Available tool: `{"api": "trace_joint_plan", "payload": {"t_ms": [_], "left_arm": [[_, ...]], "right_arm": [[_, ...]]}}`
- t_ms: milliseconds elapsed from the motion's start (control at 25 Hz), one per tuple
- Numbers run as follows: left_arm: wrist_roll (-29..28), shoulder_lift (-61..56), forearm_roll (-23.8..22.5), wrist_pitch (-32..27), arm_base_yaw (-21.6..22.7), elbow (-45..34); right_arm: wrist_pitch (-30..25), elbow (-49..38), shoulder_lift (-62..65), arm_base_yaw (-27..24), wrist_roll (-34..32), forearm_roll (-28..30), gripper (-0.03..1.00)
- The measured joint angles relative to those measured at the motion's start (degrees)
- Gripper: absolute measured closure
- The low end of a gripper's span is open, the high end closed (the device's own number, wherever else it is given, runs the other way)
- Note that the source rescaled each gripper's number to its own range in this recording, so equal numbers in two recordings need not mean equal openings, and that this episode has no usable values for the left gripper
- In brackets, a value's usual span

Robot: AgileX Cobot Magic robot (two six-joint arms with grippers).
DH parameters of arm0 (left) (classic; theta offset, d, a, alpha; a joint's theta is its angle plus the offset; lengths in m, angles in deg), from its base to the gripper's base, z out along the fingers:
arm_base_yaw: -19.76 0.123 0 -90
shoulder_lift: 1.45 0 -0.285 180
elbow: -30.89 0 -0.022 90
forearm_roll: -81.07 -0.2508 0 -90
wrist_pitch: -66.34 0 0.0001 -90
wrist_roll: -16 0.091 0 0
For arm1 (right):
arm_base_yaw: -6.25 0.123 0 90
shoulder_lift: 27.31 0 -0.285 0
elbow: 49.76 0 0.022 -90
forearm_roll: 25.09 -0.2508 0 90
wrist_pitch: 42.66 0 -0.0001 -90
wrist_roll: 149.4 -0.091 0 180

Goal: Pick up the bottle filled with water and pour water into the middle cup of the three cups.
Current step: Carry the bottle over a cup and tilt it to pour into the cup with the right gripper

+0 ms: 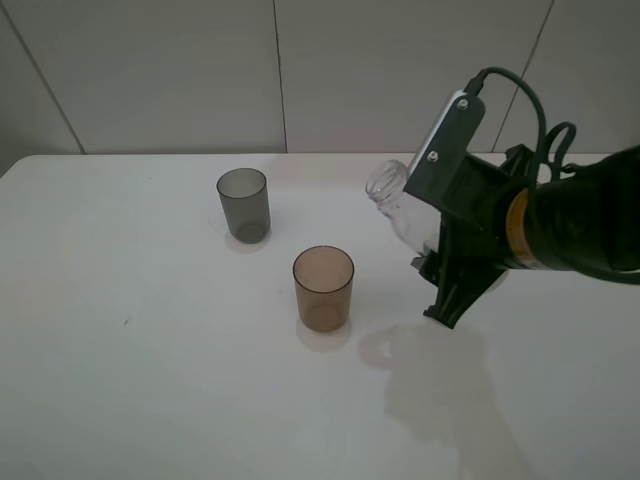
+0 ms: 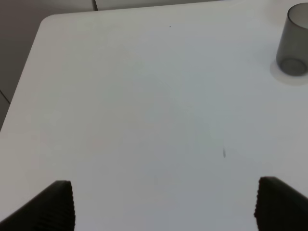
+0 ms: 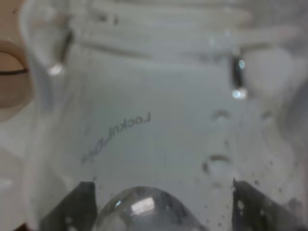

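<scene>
The clear bottle [image 1: 393, 203] is held off the table by my right gripper [image 1: 432, 245], tilted with its open threaded neck pointing left toward the cups. It fills the right wrist view [image 3: 159, 110], between the two fingertips [image 3: 72, 209]. The amber-brown middle cup [image 1: 323, 288] stands upright on the table, left of and below the bottle's mouth; its rim shows in the right wrist view [image 3: 9, 72]. The dark-grey cup [image 1: 243, 205] stands further back and left, and also shows in the left wrist view [image 2: 293, 43]. The mauve-pink cup is hidden. My left gripper [image 2: 163, 207] is open and empty.
The white table [image 1: 150, 350] runs to a pale wall at the back. The right arm and its cable [image 1: 560, 215] hang over the table's right side and cast a shadow in front of the amber cup's right.
</scene>
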Motion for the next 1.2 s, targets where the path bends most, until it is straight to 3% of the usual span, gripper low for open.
{"api": "trace_joint_plan", "payload": {"t_ms": [360, 1200], "left_arm": [[0.0, 0.0, 0.0, 0.0, 0.0, 0.0], [0.0, 0.0, 0.0, 0.0, 0.0, 0.0]], "right_arm": [[-9.12, 2.47, -7.65, 4.93, 0.0, 8.98, 0.95], [-13.49, 5.26, -12.99, 6.29, 0.28, 22.5, 0.95]]}}
